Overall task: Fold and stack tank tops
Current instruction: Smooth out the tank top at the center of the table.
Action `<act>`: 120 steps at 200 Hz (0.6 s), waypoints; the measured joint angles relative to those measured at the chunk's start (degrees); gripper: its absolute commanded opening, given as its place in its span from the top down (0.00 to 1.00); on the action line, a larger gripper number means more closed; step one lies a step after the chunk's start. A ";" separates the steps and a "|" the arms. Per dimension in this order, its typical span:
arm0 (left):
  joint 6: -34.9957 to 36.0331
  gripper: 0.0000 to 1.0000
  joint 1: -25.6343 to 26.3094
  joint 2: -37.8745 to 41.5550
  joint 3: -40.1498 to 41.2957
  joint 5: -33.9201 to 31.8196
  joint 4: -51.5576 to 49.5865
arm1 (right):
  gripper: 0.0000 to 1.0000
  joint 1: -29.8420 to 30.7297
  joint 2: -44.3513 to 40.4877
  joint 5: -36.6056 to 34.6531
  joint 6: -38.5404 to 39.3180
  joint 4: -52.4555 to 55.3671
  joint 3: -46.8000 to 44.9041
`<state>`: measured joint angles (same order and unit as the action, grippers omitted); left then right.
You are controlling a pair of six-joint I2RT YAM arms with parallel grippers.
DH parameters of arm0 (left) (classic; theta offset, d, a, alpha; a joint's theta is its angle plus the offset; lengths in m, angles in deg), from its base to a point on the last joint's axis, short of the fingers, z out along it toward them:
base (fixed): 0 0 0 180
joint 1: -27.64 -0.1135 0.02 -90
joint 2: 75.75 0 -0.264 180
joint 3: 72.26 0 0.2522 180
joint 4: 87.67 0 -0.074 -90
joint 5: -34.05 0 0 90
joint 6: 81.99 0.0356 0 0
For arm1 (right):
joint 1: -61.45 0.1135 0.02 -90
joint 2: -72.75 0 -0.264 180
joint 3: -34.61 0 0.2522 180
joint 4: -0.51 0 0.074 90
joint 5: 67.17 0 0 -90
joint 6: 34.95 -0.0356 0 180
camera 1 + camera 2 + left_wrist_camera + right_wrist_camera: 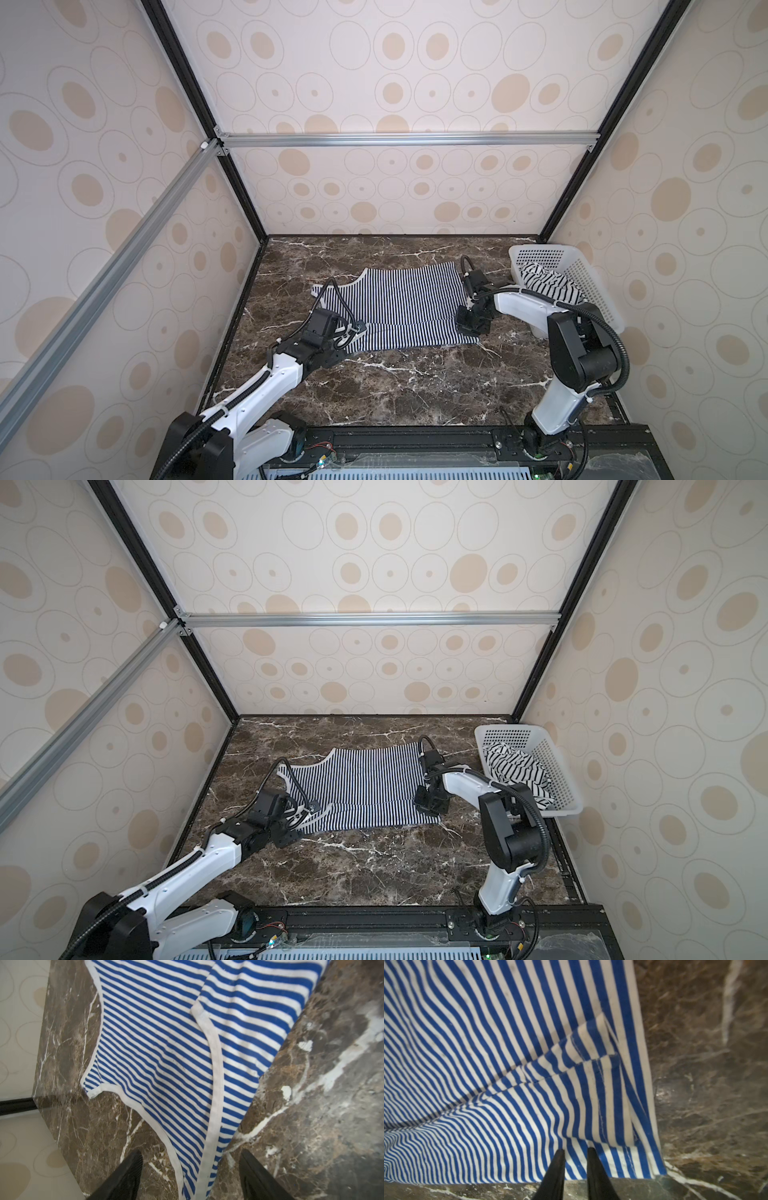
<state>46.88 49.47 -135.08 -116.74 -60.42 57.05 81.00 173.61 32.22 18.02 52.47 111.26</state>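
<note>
The fine navy-and-white striped knit tank top [399,305] lies flat at the centre of the brown marble-pattern table [415,386]. Its long axis runs side to side, straps toward the left arm and hem toward the right, and its near long edge is doubled over. The left gripper [191,1153] is at the strap end with its fingers wide apart; the white-trimmed strap lies loose between them, ungripped. The right gripper [575,1150] is at the near hem corner with its fingers almost together over the cloth; whether they pinch it cannot be told. Each arm is nearest its own end. Judgement: folding is part done. The second, wider-striped top [548,282] lies heaped in the white perforated plastic basket [540,248] at far right.
</note>
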 measured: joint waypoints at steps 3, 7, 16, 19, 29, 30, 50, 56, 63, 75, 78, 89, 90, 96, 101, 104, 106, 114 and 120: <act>0.17 0.25 -0.50 0.48 0.26 0.04 -0.28 | 0.77 0.00 0.07 0.00 -0.02 0.00 -0.09; 0.50 0.25 -1.05 0.92 0.55 0.04 -0.50 | 0.77 0.00 0.20 -0.04 0.00 -0.07 -0.22; 1.25 0.24 -2.60 1.79 1.22 0.13 -0.96 | 0.77 0.00 0.44 -0.15 0.00 -0.13 -0.46; 1.51 0.24 -2.97 1.95 1.40 0.15 -1.09 | 0.77 0.00 0.48 -0.20 0.00 -0.15 -0.50; 2.49 0.24 -4.63 2.36 2.05 0.33 -1.60 | 0.77 0.00 0.52 -0.39 0.00 -0.02 -0.57; 2.54 0.24 -4.74 2.38 2.10 0.35 -1.62 | 0.77 0.00 0.52 -0.42 0.00 -0.04 -0.57; 4.37 0.23 -7.85 2.51 3.26 0.76 -1.84 | 0.77 0.00 0.52 -0.72 0.02 -0.02 -0.55; 4.96 0.23 -8.90 2.51 3.52 1.16 -1.86 | 0.77 0.00 0.52 -0.92 0.04 0.07 -0.55; 5.57 0.23 -9.97 2.49 3.74 1.53 -1.92 | 0.77 0.00 0.52 -1.14 0.07 0.11 -0.55; 6.54 0.23 -11.93 2.38 3.87 2.19 -1.88 | 0.77 0.00 0.50 -1.51 0.11 0.17 -0.55; 6.73 0.23 -12.48 2.29 3.87 2.43 -1.86 | 0.77 0.00 0.50 -1.57 0.17 0.22 -0.55; 7.45 0.22 -14.05 1.92 3.87 2.99 -1.70 | 0.77 0.00 0.50 -1.75 0.24 0.28 -0.55; 7.48 0.22 -14.14 1.88 3.87 3.02 -1.70 | 0.77 0.00 0.52 -1.75 0.26 0.28 -0.55; 7.91 0.22 -14.88 1.66 3.87 3.34 -1.66 | 0.77 0.00 0.52 -1.84 0.26 0.31 -0.55; 8.28 0.21 -15.45 1.46 3.87 3.67 -1.68 | 0.77 0.00 0.52 -1.90 0.26 0.35 -0.55; 8.55 0.21 -15.76 1.38 3.87 3.87 -1.68 | 0.77 0.00 0.50 -1.90 0.26 0.37 -0.55; 8.61 0.21 -15.96 1.31 3.87 4.07 -1.68 | 0.77 0.00 0.52 -1.92 0.26 0.37 -0.55; 9.25 0.20 -16.81 1.05 3.87 4.59 -1.68 | 0.77 0.00 0.50 -1.97 0.28 0.35 -0.55; 9.68 0.20 -17.44 0.85 3.87 5.05 -1.66 | 0.77 0.00 0.52 -1.97 0.28 0.37 -0.55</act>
<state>56.56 32.02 -134.23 -112.87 -55.37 55.39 81.00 174.14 30.25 18.30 52.84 110.71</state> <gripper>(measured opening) 0.796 0.232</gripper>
